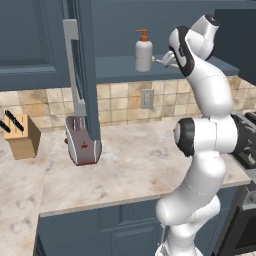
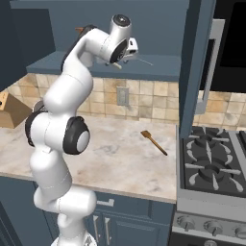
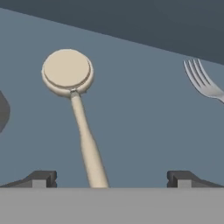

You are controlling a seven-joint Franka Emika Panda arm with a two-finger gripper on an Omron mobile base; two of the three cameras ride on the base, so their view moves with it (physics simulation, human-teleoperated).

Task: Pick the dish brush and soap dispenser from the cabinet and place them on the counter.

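Going left to right across the left base view: knife block (image 1: 21,135) on the far end of the counter (image 1: 130,165), then the toaster (image 1: 82,141) sitting right behind the swung-open cabinet (image 1: 85,75) door. Soap dispenser (image 1: 143,51) stands upright on the cabinet shelf, and just right of it the arm is reaching in.

From the hand view, the gripper (image 3: 112,177) is spread wide and empty, one tip each side of the dish brush (image 3: 76,109). The brush lies flat on the shelf, round head away from the hand, handle running back between the tips. A fork (image 3: 203,81) lies off to the right.

What I'd worry about: the handle sits off-centre, closer to the left tip, and it runs at a slant. If it closes like that, one finger probably hits first and skids or spins the brush. The dispenser also looks close enough to get knocked over on the way out.

Right base view also shows an orange-brown utensil (image 2: 154,142) on the counter. Don't mix that up.
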